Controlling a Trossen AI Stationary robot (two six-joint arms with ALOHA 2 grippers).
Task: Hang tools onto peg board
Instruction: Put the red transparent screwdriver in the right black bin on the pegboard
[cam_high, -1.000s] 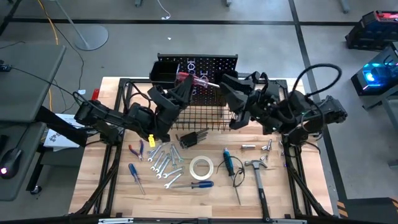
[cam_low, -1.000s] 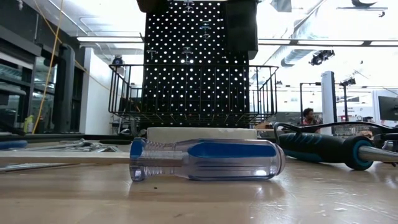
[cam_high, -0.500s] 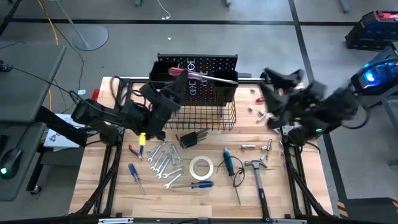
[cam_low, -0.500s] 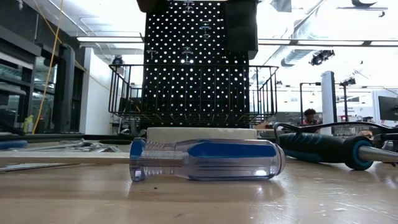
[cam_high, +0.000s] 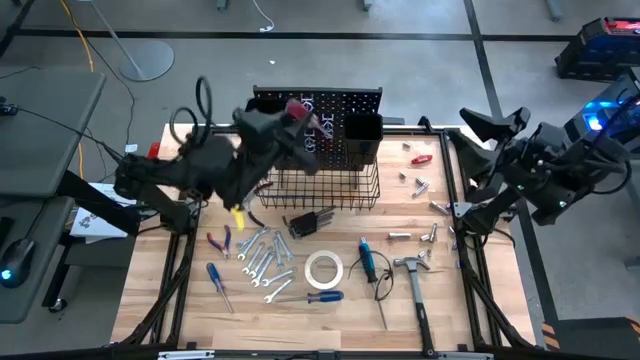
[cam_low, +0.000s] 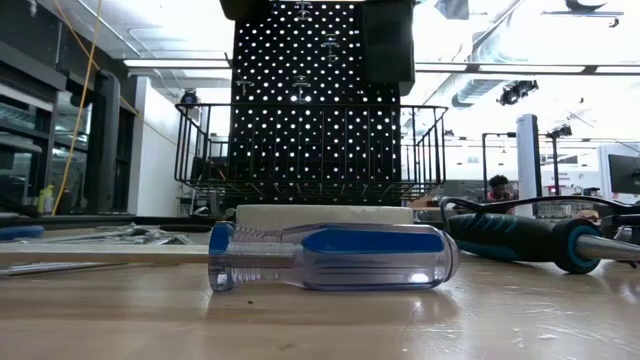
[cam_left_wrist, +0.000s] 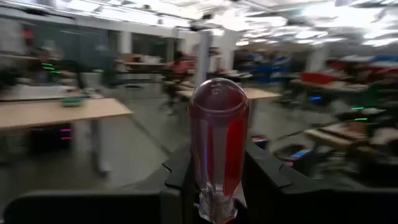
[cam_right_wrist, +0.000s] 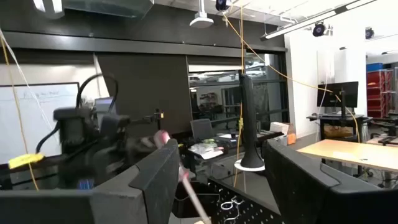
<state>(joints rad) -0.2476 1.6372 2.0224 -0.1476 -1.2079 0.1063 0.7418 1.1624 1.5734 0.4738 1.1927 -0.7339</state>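
My left gripper (cam_high: 292, 118) is shut on a red-handled screwdriver (cam_high: 298, 108), high up by the top of the black peg board (cam_high: 335, 100), left of its middle. In the left wrist view the clear red handle (cam_left_wrist: 217, 137) stands between the fingers. My right gripper (cam_high: 492, 125) hangs open beyond the table's right edge, with nothing between its fingers (cam_right_wrist: 149, 180). Other tools lie flat on the wooden table: wrenches (cam_high: 262, 255), a tape roll (cam_high: 324, 270), a blue screwdriver (cam_high: 305, 297), a hammer (cam_high: 412, 275) and pliers (cam_high: 220, 240). Neither gripper shows in the low view. My left gripper pinches the lower part of the screwdriver's handle (cam_left_wrist: 214, 190) between its two fingers (cam_left_wrist: 180, 174). The handle stands upright between the fingers, and its rounded butt end (cam_left_wrist: 217, 93) stands free above them. The screwdriver is lifted clear of the table and the board; its shaft slants down.
A wire basket (cam_high: 325, 185) juts from the peg board's foot, and a black bin (cam_high: 362, 135) hangs above it. A black key set (cam_high: 308, 222) lies before the basket. Small bits (cam_high: 420, 182) are scattered at the right. In the low view a blue screwdriver (cam_low: 330, 255) lies in front.
My right gripper has drawn away from the screwdriver above the basket, toward the table's right edge and somewhat up. My left gripper has rolled with the screwdriver. It lay level along the board with its shaft pointing right; now its shaft slants down.
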